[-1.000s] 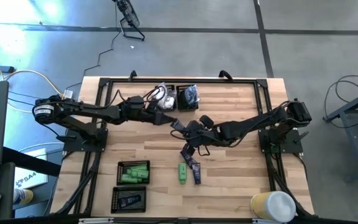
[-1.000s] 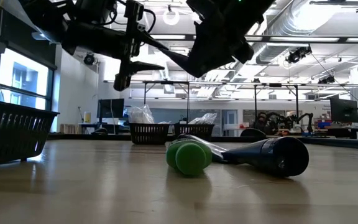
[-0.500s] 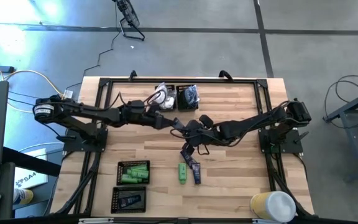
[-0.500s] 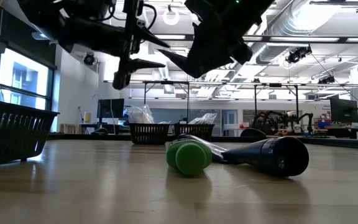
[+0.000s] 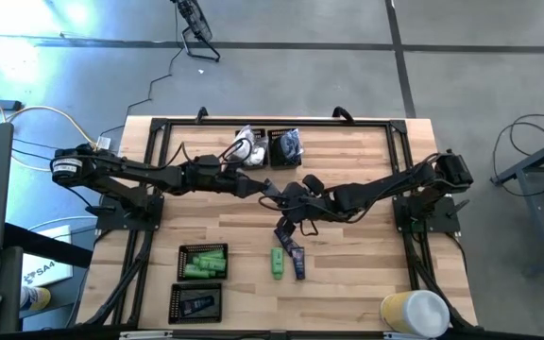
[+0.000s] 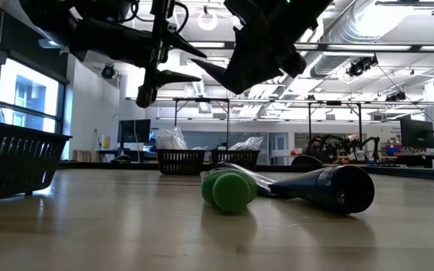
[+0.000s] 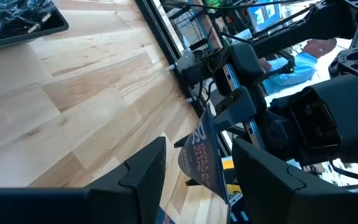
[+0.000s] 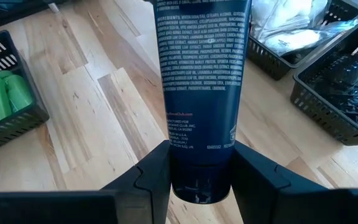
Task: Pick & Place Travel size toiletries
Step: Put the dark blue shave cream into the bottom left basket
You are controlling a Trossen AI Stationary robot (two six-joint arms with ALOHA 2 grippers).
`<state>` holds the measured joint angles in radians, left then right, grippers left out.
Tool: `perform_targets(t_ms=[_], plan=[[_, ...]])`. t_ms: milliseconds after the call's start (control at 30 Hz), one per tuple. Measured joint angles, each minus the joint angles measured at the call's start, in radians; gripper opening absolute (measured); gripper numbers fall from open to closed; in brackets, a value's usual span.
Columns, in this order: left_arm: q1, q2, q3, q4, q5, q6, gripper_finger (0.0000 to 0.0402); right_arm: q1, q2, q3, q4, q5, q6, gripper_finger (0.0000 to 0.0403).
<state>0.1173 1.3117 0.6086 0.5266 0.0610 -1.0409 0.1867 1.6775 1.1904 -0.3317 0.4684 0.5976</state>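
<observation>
Navy tube (image 8: pixel 202 93) clamped cap-end in right gripper (image 8: pixel 201 180), long axis pointing at left gripper (image 7: pixel 197 168), fingers wide, straddling tube's crimped end, not closed.

Three tubes (image 5: pixel 287 261) lie mid-bench (image 5: pixel 366 264); two trays (image 5: pixel 199 281) left of them, two more (image 5: pixel 270 147) at the far edge.

Four black trays (image 5: pixel 202 262) sit on the table; one green tube (image 5: pixel 278 263) and two navy tubes (image 5: pixel 297 259) lie loose, another navy tube (image 8: pixel 202 93) held aloft.
</observation>
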Motion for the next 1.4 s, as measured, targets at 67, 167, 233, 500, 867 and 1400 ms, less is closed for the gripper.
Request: perform_targets(t_ms=[67,167,233,500,867,1400], plan=[[0.0,0.0,0.0,0.0,0.0,0.0,0.0182,0.0,0.0,0.0,0.0,0.004,0.0,0.0133],[0.0,0.0,0.0,0.0,0.0,0.0,0.0182,0.0,0.0,0.0,-0.003,0.013,0.0,0.0133],[0.0,0.0,0.0,-0.001,0.0,0.0,0.0182,0.0,0.011,0.0,0.0,0.027,0.0,0.0133],[0.0,0.0,0.0,-0.003,0.0,-0.003,0.0182,0.0,0.039,-0.002,0.003,0.012,0.003,0.0133],[0.0,-0.001,0.0,-0.05,0.0,-0.003,0.0182,0.0,0.047,0.0,0.017,0.004,0.007,0.0133],[0.0,-0.001,0.0,-0.058,-0.004,-0.003,0.0107,0.0,0.047,0.0,0.033,0.003,0.007,0.0133]])
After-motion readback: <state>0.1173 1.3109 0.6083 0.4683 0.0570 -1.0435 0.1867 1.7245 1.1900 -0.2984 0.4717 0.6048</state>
